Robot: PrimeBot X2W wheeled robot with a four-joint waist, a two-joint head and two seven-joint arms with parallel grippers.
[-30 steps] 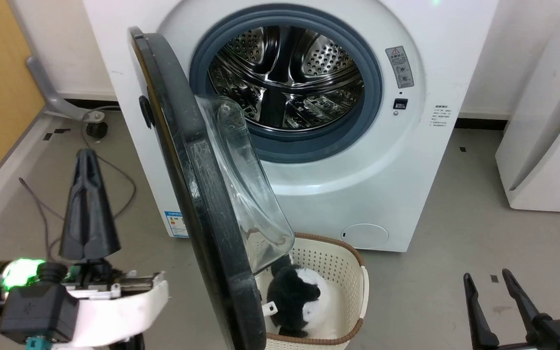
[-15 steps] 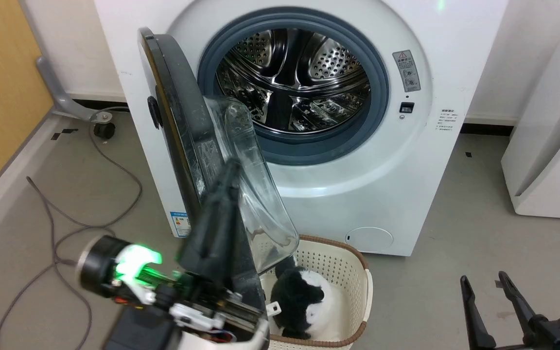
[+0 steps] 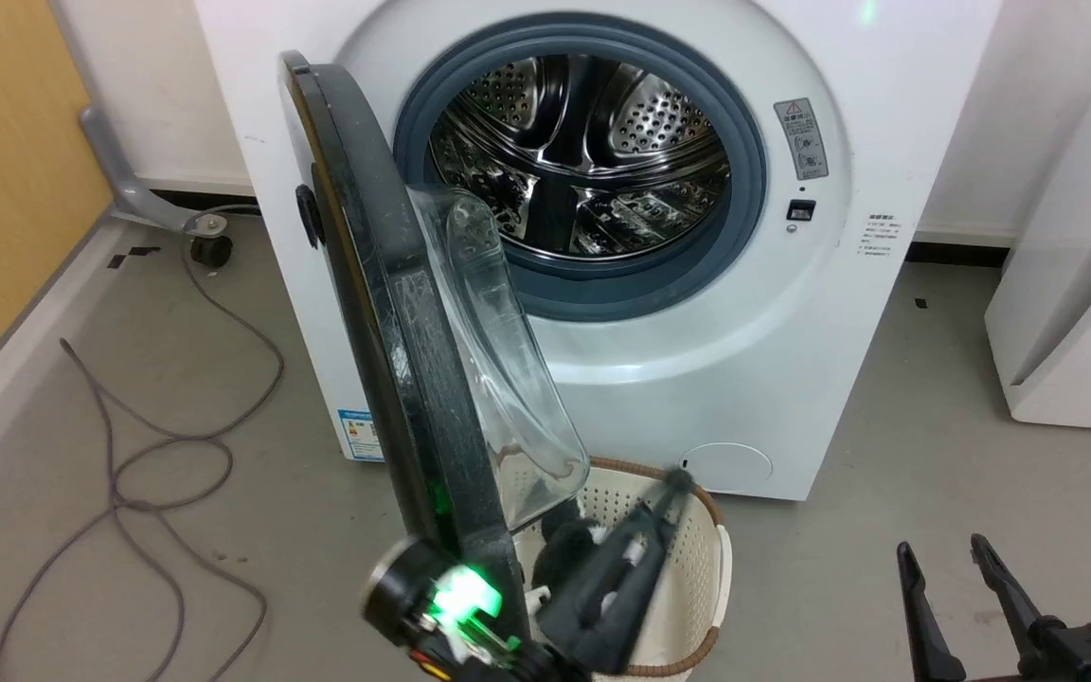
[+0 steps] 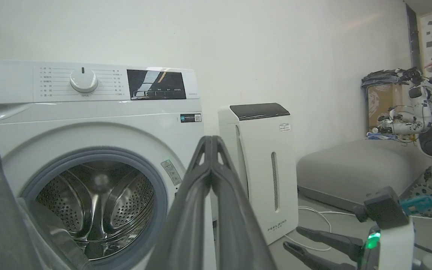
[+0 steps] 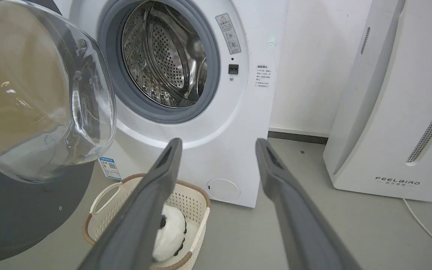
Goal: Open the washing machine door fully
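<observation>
Head view has the left arm reaching in low at the bottom centre, its wrist lit green just beside the lower rim of the washing machine door [image 3: 394,313]; I cannot tell whether they touch. The left gripper [image 3: 670,481] slants up to the right over the basket [image 3: 711,545], on the glass side of the door. From its own wrist camera the two fingers are pressed together to the tip, with nothing between them. The right gripper [image 3: 941,547] sits well off at the lower right, fingers up and spread apart, holding nothing.

The door stands out from the washing machine [image 3: 697,360] nearly edge-on to me, hinged on its left side, the clear bowl bulging toward the steel drum [image 3: 583,161], which is fully exposed.

At the foot of the machine the cream perforated basket holds a black-and-white plush toy [image 5: 169,232], partly under the door's bowl.
</observation>
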